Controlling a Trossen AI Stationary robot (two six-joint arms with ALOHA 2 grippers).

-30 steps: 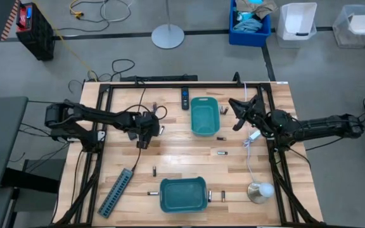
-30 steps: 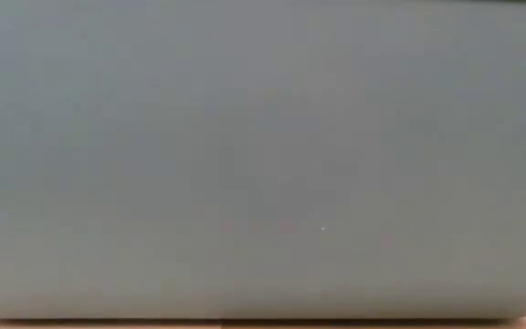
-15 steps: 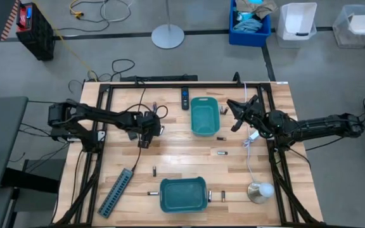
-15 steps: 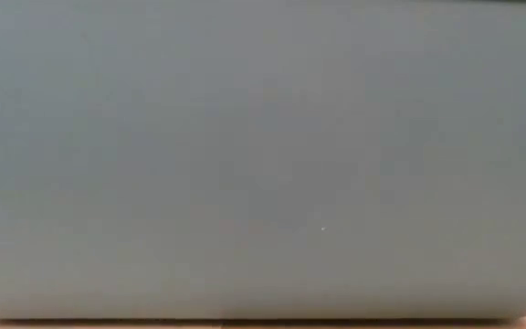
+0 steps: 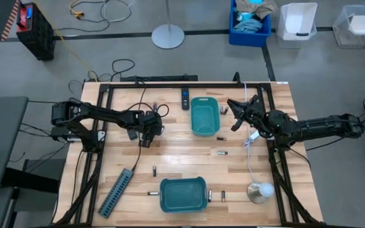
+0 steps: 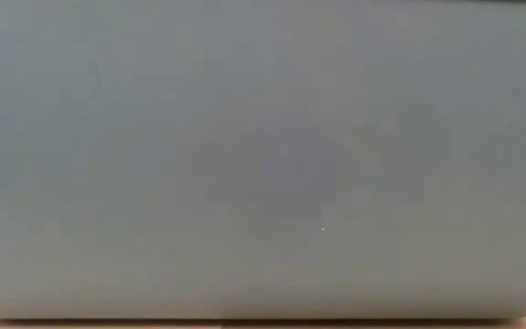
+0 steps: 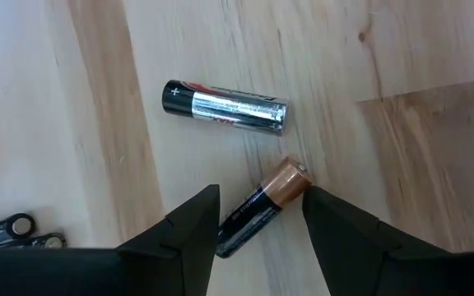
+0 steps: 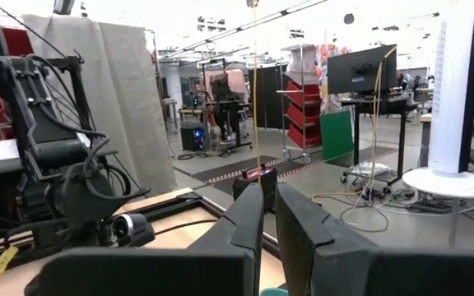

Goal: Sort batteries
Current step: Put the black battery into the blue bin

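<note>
Item: copper-topped battery [image 7: 261, 210], lying flat on the bench [image 7: 401, 66], between the fingers [image 7: 189, 234] of the left gripper [image 7: 257, 226]. We read that gripper as released, its jaws apart on either side of the cell and not yet pressing it.

Handling, as we judge it: small, rigid, smooth and round, so prone to roll or squirt out; take it across the middle of the barrel, jaws square to its length.

Adjacent: silver battery [image 7: 225, 107] just beyond, apart from it. Two more [image 7: 11, 230] at the view's edge.

Further cells lie scattered near two teal bins [image 5: 204, 115], [image 5: 183, 194].

Right gripper [image 8: 268, 218]: raised beside the far bin, jaws nearly together, carrying nothing that we see.

Also present: power strip [image 5: 115, 191], remote [image 5: 185, 97].
</note>
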